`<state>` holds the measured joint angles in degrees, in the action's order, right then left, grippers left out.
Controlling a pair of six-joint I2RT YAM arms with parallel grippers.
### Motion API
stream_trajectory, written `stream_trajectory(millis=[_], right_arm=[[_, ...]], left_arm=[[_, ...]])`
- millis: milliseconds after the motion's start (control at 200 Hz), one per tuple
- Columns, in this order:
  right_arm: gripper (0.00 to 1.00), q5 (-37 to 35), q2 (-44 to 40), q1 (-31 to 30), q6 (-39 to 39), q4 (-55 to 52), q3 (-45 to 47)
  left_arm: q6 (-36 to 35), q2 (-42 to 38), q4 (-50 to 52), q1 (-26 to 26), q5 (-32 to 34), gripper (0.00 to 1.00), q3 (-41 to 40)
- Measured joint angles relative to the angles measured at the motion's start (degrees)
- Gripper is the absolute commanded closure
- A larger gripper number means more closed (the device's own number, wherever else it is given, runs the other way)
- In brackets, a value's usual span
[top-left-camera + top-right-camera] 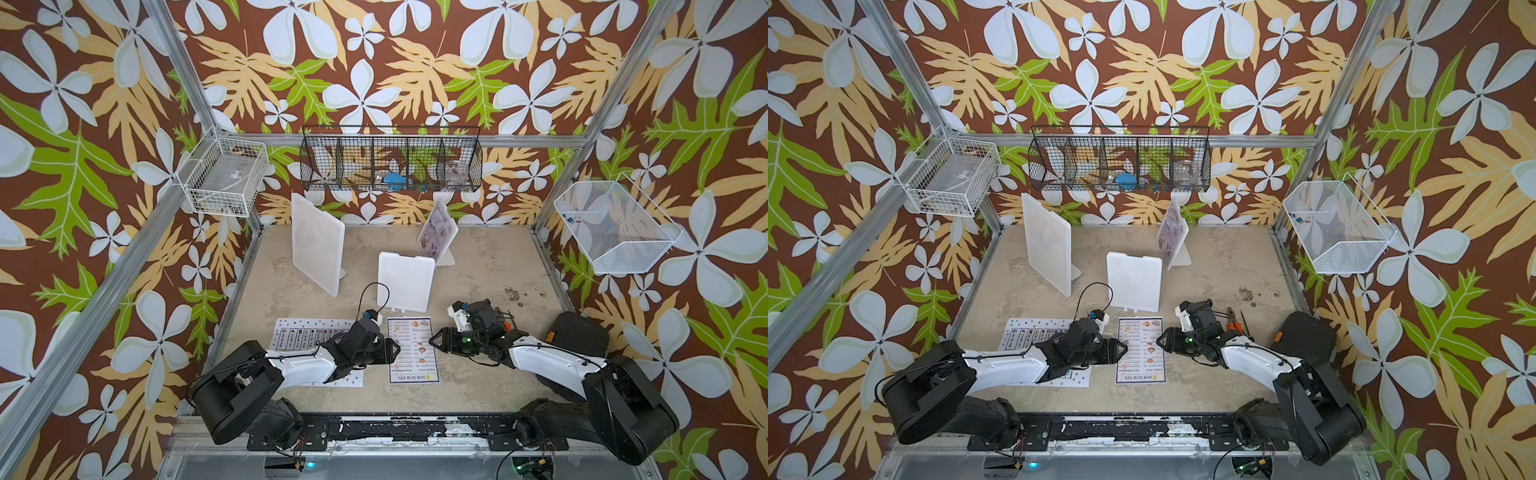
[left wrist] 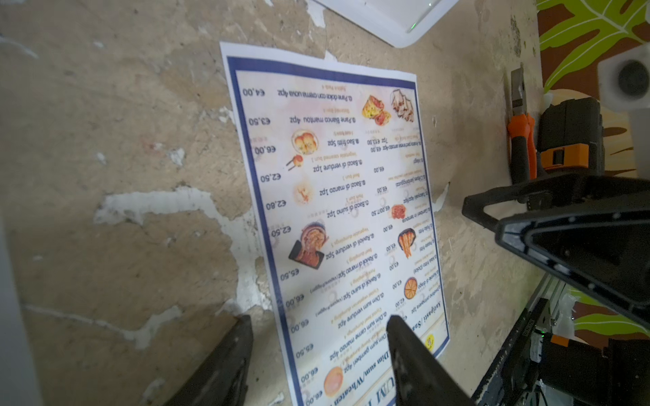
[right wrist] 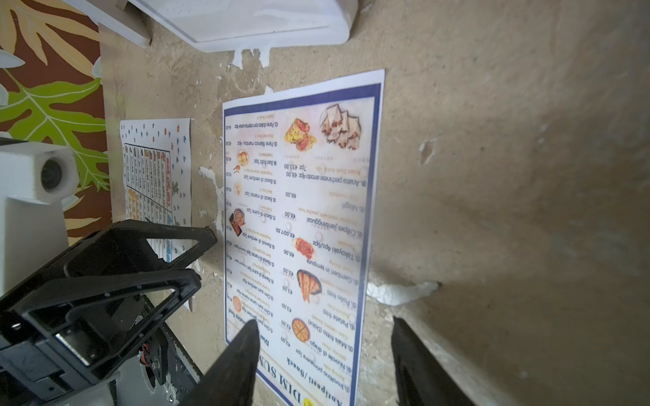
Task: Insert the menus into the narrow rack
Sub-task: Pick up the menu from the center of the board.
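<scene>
Blue-bordered DIM SUM INN paper menu (image 1: 413,358) is lying flat on the beige worktop (image 1: 478,374).
Left gripper (image 1: 391,350) and right gripper (image 1: 433,340) are flanking its long edges, equally near, jaws spread, empty.

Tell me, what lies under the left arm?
A white dotted menu lying flat on the table. The arm covers much of it, hiding that print.

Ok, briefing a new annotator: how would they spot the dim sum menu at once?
On the beige tabletop, near its front edge, the DIM SUM INN menu lies flat between the left gripper and right gripper. Unlike the dotted white sheet beside it, it has a blue border and food photos.
</scene>
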<state>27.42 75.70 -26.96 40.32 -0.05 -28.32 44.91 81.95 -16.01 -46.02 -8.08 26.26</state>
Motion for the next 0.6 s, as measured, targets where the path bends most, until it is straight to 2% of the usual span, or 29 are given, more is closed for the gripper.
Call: stream_trajectory(millis=[425,601], right_arm=[[0.52,0.3,4.3,0.0,0.0,1.0,-0.2],[0.58,2.3,5.7,0.1,0.2,4.1,0.6]], left_arm=[[0.2,1.7,-3.8,0.0,-1.0,0.38,-0.5],[0.3,2.3,-5.5,0.0,-1.2,0.34,-0.7]])
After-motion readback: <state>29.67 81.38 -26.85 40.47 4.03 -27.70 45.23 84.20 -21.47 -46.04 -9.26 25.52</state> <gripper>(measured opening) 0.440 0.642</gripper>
